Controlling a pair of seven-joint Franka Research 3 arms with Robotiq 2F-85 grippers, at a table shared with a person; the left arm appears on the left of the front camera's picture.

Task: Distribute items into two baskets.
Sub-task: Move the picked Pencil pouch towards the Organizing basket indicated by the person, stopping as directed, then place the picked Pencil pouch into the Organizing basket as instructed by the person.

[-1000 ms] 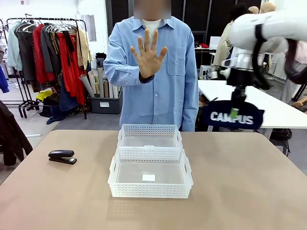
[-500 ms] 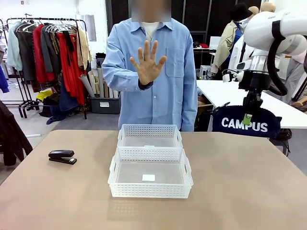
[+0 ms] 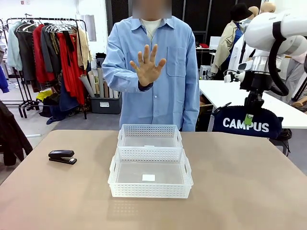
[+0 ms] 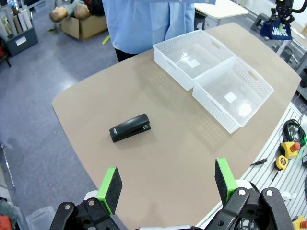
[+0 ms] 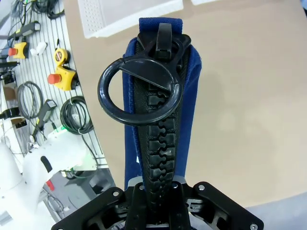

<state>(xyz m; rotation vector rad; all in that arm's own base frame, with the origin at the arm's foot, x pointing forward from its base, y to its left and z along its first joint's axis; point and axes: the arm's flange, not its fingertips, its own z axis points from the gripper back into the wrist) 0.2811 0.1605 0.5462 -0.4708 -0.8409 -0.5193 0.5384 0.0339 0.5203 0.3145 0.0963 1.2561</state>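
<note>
Pouch up in the right gripper, stapler lying loose on the table.

Closest in, the left gripper [image 4: 165, 184] hangs above the table [image 3: 240, 191] with its green pads spread wide and nothing between them. One basket [image 3: 150, 179] sits mid-table, and the other basket [image 3: 149, 135] touches its far wall. Off to the left, well apart from both, the black stapler [image 3: 62, 156] lies flat. Over the table's far right side, the right gripper [image 3: 248, 117] has its fingers pinched tight on the zip edge of the navy CAMPUS pouch [image 3: 247, 126], which hangs in the air. Beyond the baskets, a person holds one hand [image 3: 147, 64] up, palm out, fingers splayed.
</note>
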